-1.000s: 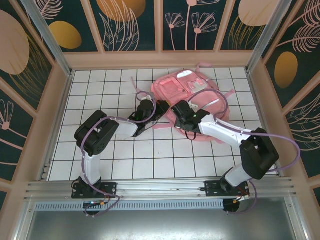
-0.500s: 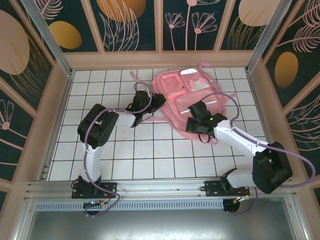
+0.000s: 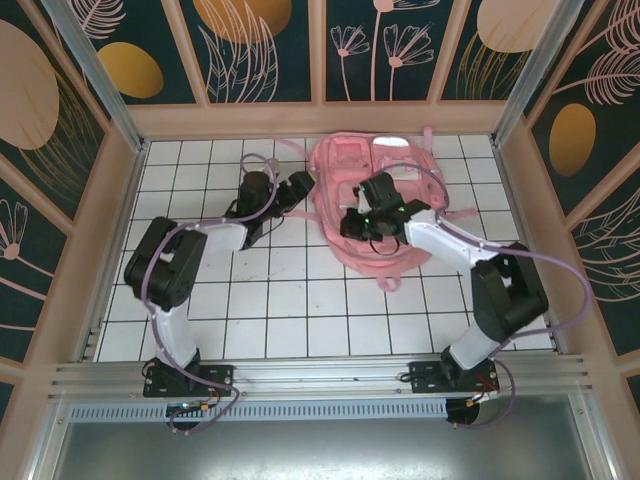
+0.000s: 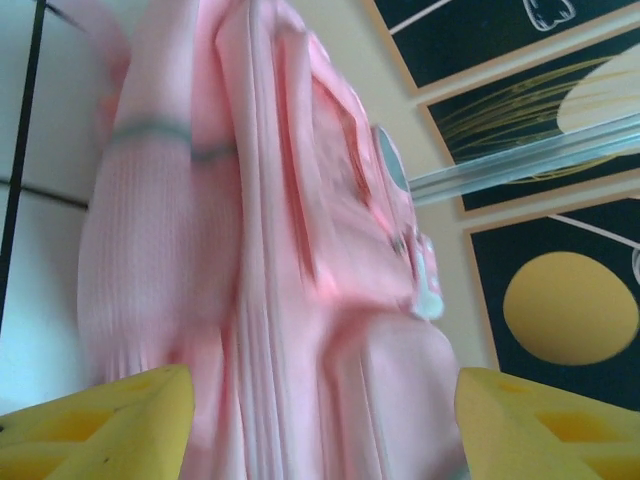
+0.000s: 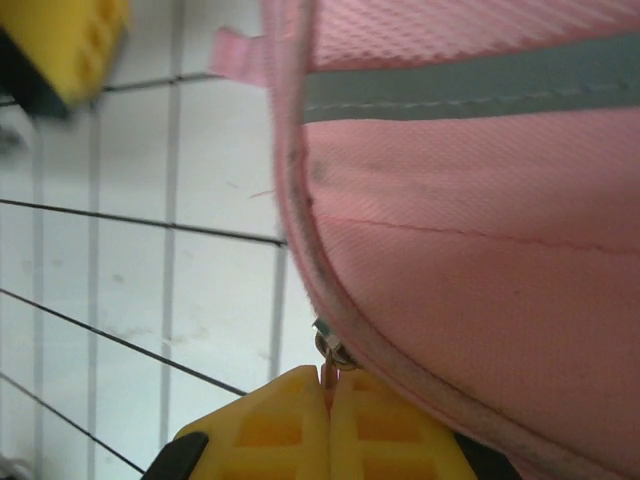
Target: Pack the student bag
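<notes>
Since 0.5 s ago: right arm swung across the student bag (image 3: 372, 255), which turned clockwise | bag far-centre on desk (image 3: 250, 300), long axis near-to-far | right pincer (image 5: 328, 388) clenched on zip pull (image 5: 326, 352) at the rim | left pincer (image 4: 318, 425) released, bag directly ahead, just beside.

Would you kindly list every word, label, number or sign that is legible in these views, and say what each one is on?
No text can be read.
Bag: pale patches in its front pockets, too small to tell whether they bear print.
Wall panels: leaf and disc drawings, no words.
Right gripper, shut on the zip pull: no marks.
</notes>
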Tool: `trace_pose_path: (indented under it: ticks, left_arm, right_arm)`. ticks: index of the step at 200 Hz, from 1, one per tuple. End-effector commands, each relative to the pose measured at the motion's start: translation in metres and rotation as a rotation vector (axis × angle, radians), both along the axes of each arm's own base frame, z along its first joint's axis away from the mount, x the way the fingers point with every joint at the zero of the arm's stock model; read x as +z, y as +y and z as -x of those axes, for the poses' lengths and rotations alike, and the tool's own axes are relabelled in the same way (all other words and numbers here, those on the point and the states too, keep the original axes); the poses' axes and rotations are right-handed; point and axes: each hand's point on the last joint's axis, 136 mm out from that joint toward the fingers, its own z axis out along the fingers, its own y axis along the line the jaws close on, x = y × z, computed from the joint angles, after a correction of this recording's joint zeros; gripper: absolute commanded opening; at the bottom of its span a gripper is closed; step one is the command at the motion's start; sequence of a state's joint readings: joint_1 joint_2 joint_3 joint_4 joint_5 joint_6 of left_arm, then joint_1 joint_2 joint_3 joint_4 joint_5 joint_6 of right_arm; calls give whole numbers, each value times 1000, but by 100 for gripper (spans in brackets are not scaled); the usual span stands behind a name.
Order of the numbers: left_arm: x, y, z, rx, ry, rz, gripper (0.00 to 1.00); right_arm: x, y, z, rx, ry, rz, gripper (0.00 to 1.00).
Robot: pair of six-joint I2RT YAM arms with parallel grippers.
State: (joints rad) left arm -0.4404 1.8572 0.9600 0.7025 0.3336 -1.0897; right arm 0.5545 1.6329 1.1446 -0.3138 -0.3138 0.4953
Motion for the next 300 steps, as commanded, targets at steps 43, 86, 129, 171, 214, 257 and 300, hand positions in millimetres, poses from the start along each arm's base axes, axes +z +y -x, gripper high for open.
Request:
trace_pose_path:
  ticks: [43,86,129,171,214,257,300]
  left_arm:
    - [-17,-9,49,2,97,105,69]
    - [-23,-16,12,82,54,133,54]
    - [-20,-12,1,126,8,163,0]
    - [-8,12,3,157,-22,104,0]
    - [-3,22,9,128,-23,57,0]
    - [-6,26,7,119,-17,22,0]
    - [1,34,-38,132,-75,-57,0]
  right_arm:
    - [62,76,-24,180,-151,-191,0]
    - [42,57,9,143,-70,-183,0]
    - [11,23,45,122,12,-73,0]
    - [-41,-78,67,15,74,383,0]
    - [-29,-164,36,-147,-22,698,0]
    - [7,-175,-7,-254,-185,810,0]
    - [8,-66,1,38,-226,416,0]
